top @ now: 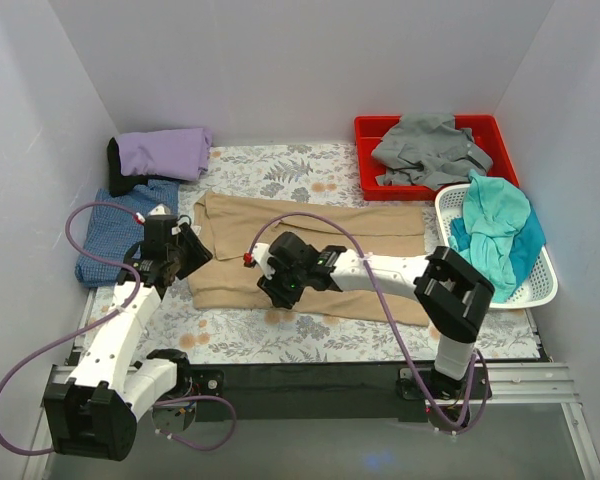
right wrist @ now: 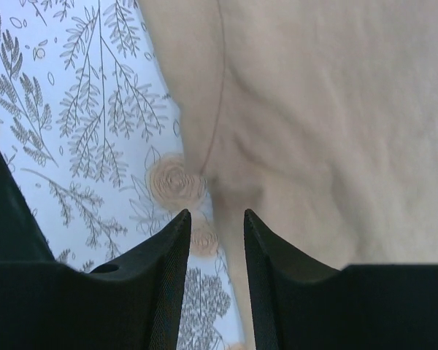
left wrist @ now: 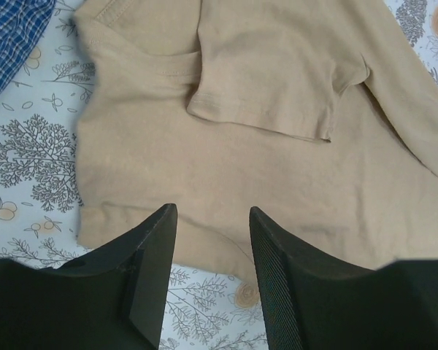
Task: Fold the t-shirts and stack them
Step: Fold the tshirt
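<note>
Top external view: we see the tan t-shirt (top: pixel 310 240) spread flat mid-table on the floral cover (top: pixel 280 340). The left gripper (top: pixel 185 255) is at its left edge and the right gripper (top: pixel 275 290) at its near hem. The lavender t-shirt (top: pixel 165 152) lies far left, with the blue t-shirt (top: pixel 105 235) just nearer. The grey t-shirt (top: pixel 430 150) fills the red tray (top: pixel 365 130), and the teal t-shirt (top: pixel 495 230) the white basket (top: pixel 545 285).

Left wrist view: we find the fingers (left wrist: pixel 150 248) apart over the tan hem, clamping nothing.

Right wrist view: its fingers (right wrist: pixel 168 270) stand apart too, the hem's edge running between them.
</note>
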